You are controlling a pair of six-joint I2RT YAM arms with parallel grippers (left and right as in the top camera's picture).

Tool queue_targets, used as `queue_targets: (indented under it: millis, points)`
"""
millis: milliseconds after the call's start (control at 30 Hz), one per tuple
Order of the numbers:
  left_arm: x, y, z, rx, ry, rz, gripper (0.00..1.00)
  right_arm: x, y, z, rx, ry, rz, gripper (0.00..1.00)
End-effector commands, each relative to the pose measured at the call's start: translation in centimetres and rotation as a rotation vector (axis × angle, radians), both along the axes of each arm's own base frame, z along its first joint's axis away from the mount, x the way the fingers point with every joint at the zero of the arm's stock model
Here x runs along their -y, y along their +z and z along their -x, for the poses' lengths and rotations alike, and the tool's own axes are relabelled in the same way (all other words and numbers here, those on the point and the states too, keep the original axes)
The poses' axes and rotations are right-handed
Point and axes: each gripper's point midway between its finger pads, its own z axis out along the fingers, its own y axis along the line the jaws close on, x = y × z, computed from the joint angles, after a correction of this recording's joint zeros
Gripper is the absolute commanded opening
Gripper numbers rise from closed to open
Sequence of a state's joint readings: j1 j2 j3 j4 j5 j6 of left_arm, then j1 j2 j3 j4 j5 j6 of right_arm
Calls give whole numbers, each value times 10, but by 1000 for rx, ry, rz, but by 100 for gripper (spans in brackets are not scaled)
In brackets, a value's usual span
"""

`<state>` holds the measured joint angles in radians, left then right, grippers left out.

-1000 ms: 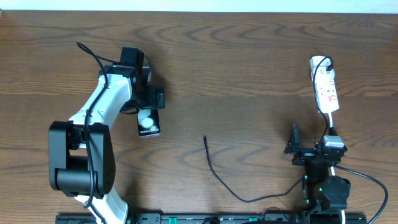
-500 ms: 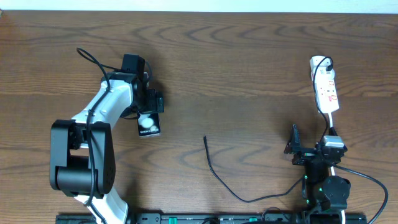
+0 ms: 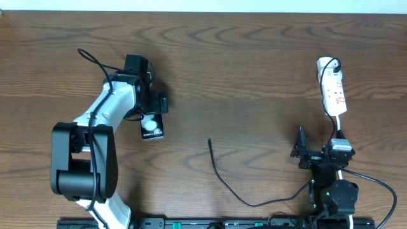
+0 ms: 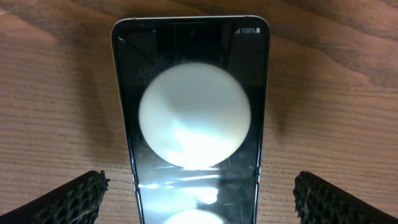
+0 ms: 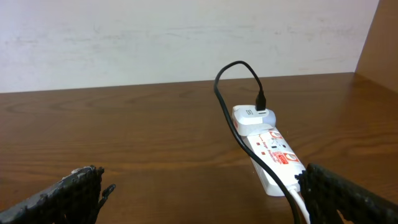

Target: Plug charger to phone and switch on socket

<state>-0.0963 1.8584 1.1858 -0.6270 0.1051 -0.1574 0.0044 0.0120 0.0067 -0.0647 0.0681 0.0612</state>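
Note:
The phone (image 3: 152, 127) lies flat on the wood table at the left, its glossy screen reflecting round white spots. My left gripper (image 3: 152, 115) is open and straddles its middle; in the left wrist view the phone (image 4: 193, 106) lies between the spread fingers (image 4: 199, 190), which do not touch it. The charger cable (image 3: 224, 181) lies loose mid-table, its plug tip (image 3: 210, 140) pointing away from me. The white socket strip (image 3: 333, 89) lies at the far right and also shows in the right wrist view (image 5: 273, 152). My right gripper (image 3: 318, 152) is open and empty (image 5: 202, 199), short of the strip.
A white adapter (image 5: 252, 118) with a black cable plugged in sits at the strip's far end. The strip's white cord (image 3: 339, 124) runs back toward my right arm. A pale wall (image 5: 186, 37) bounds the table's far edge.
My left gripper shifted slightly over the phone's middle, then held still. The right arm, cable and socket strip have not moved.

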Motion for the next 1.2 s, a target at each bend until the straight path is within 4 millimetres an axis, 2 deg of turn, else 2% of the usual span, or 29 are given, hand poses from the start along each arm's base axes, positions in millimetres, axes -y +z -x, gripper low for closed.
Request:
queue_targets:
  millis: [0,100,467,800,1167]
  points:
    - [-4,-7,4,-25,41,-18,98,-1,0,0,1,1,-12,99]
    - [-13,-8,5,-30,102,-60,98,-1,0,0,1,1,-12,99]
    - [-6,-11,6,-42,57,-28,98,-1,0,0,1,1,-12,99]
    - [-7,-39,17,-125,10,-46,98,-1,0,0,1,1,-12,99]
    - [-6,-35,11,-101,8,-43,98,-1,0,0,1,1,-12,99]
